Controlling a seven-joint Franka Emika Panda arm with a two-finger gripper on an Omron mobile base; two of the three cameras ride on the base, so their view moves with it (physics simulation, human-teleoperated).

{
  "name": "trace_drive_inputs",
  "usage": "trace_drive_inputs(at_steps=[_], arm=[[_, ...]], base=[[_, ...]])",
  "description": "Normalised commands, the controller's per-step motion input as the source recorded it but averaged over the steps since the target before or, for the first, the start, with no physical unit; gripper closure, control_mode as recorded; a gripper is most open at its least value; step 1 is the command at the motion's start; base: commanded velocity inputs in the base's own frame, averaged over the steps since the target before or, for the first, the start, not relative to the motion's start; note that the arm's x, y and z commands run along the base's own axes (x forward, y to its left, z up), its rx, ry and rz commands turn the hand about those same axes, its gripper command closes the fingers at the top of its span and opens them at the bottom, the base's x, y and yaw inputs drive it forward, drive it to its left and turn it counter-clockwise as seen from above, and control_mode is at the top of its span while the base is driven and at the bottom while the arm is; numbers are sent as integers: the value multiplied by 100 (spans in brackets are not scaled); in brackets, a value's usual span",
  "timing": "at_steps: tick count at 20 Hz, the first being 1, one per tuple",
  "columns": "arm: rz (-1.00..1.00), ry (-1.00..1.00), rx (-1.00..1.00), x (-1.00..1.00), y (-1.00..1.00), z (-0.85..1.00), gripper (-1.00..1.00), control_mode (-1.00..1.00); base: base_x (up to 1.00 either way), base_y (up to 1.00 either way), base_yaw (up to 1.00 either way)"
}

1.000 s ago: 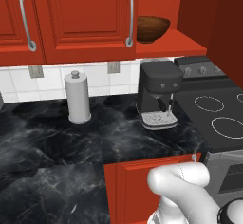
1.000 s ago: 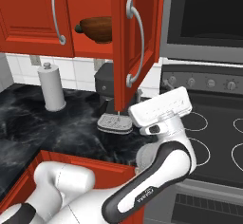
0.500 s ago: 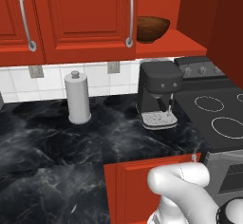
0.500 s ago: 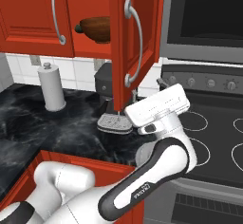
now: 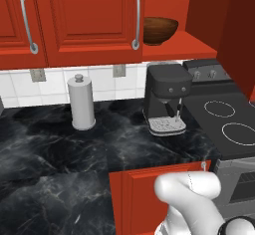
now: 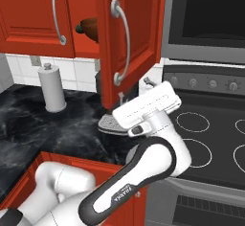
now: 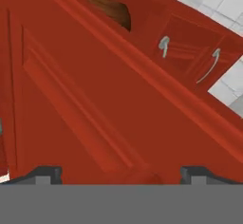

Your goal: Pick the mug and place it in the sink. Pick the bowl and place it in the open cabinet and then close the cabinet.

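Inside the open red cabinet point(image 5: 199, 45) sits the wooden bowl point(image 5: 159, 30), while my gripper point(image 7: 121, 173) faces its door, jaws spread wide and empty.

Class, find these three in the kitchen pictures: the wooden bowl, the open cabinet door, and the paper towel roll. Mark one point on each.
bowl point(image 5: 159, 30), left base view, on its outer side wall.
cabinet door point(image 6: 136, 28), right base view, on its front panel.
paper towel roll point(image 5: 82, 104), left base view, on its white side.

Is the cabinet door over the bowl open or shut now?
Open. The cabinet door stands swung out, and the bowl sits uncovered on the red shelf.
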Motion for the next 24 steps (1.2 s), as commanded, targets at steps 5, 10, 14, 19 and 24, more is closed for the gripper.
trace_drive_inputs(at_steps=[5, 10, 14, 19, 24], arm=[[-24, 0, -9, -32, 78, 22, -100, -100], [-30, 0, -9, -4, 89, 24, -100, -100], [-38, 4, -10, 9, 99, 28, -100, -100], [-38, 11, -7, 41, 82, 42, -100, -100], [-34, 22, -3, 65, 52, 43, -100, -100]], base=[[0, 0, 0], [0, 0, 0], [0, 0, 0], [0, 0, 0], [0, 0, 0]])
